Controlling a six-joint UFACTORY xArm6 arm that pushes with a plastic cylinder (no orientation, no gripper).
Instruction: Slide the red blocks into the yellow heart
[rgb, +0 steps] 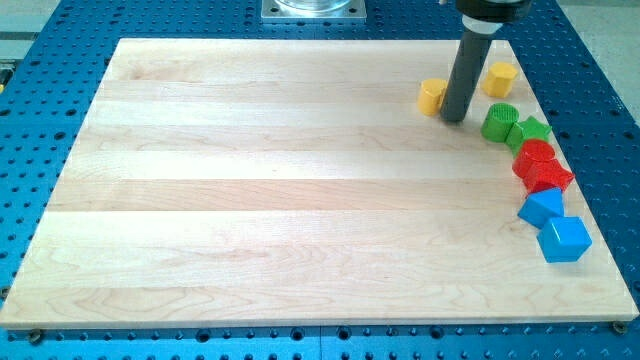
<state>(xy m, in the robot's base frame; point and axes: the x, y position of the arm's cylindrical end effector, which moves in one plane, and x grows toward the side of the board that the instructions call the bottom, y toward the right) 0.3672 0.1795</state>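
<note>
My tip (454, 118) rests on the board at the view's upper right, touching or just right of a yellow block (432, 96), whose heart shape is partly hidden by the rod. A second yellow block (499, 78), roughly hexagonal, lies to the right of the rod. Two red blocks sit close together at the right edge: a round one (535, 154) and a star-like one (545, 176) just below it. They are well to the lower right of my tip.
A green cylinder (498, 122) and a green star (530, 131) lie between the tip and the red blocks. Two blue blocks (543, 207) (564, 239) sit below the reds. The wooden board (300, 190) lies on a blue perforated table.
</note>
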